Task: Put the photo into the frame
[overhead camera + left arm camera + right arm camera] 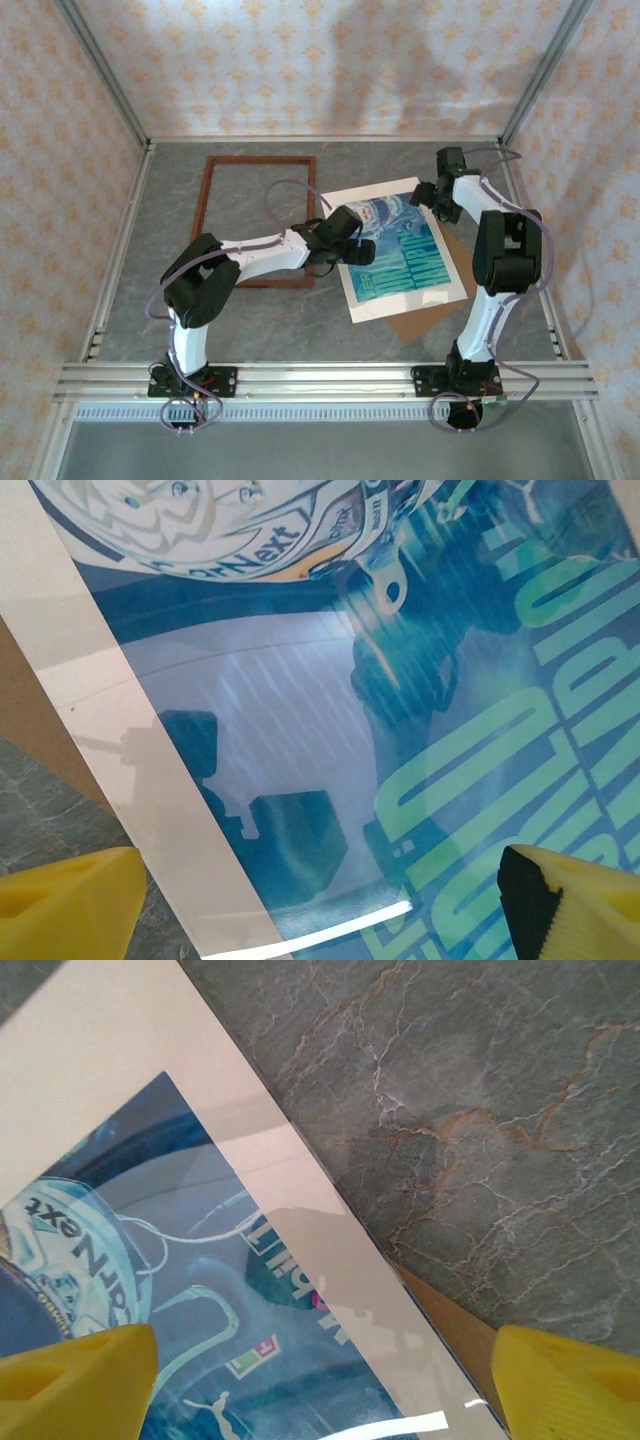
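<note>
On your left, the frame (260,160) lies flat on the grey table (300,320), which shows through its opening. Your left gripper (345,240) hovers over the left edge of the photo (405,255), jaws spread wide, gripping nothing. The photo lies skewed just right of the frame, inside a cream mat (372,195) on a brown backing board (420,322). Your right gripper (440,195) hangs over the mat's far right corner, also wide apart, holding nothing

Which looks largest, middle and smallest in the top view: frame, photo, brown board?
1. frame, by its outline.
2. photo, slightly smaller.
3. brown board: mostly hidden under the photo, so its true size is unsure.
</note>
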### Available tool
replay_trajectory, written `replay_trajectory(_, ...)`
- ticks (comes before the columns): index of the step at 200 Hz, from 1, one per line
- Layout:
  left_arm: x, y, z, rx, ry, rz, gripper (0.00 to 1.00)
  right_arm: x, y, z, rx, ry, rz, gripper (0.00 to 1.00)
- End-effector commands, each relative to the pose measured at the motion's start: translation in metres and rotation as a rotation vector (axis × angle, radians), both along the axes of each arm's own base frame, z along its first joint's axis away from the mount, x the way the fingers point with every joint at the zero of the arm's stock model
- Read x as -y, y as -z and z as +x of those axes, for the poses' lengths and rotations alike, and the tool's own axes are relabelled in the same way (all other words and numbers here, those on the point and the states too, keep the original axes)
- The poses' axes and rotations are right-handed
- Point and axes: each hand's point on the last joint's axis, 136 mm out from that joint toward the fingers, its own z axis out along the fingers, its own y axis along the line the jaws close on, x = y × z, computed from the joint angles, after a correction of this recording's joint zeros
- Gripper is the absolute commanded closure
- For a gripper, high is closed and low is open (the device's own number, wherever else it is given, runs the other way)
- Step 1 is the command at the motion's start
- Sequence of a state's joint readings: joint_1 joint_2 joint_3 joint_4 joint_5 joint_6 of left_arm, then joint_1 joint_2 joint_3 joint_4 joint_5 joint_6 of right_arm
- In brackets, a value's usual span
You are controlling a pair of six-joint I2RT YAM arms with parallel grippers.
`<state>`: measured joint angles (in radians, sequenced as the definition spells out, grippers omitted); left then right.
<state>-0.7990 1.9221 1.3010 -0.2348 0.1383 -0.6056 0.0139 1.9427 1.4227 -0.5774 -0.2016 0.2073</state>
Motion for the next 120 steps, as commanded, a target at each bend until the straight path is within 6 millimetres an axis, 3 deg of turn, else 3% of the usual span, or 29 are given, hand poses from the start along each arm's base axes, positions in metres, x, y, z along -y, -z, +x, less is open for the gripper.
replay_trajectory(1, -0.001, 0.009, -0.003, -0.020, -0.012, 0.041, 0.09, 0.003, 0.005, -0.009, -0.075, -0.044, -0.032, 0.14)
replay_trajectory(66, 0.006, 0.021, -0.002, -0.034, -0.005, 0.018, 0.09, 0.012, 0.024, -0.021, -0.150, -0.047, -0.025, 0.15)
replay_trajectory(120, 0.011, 0.033, -0.001, -0.051, 0.003, 0.017, 0.09, 0.001, 0.037, -0.029, -0.180, -0.056, 0.041, 0.15)
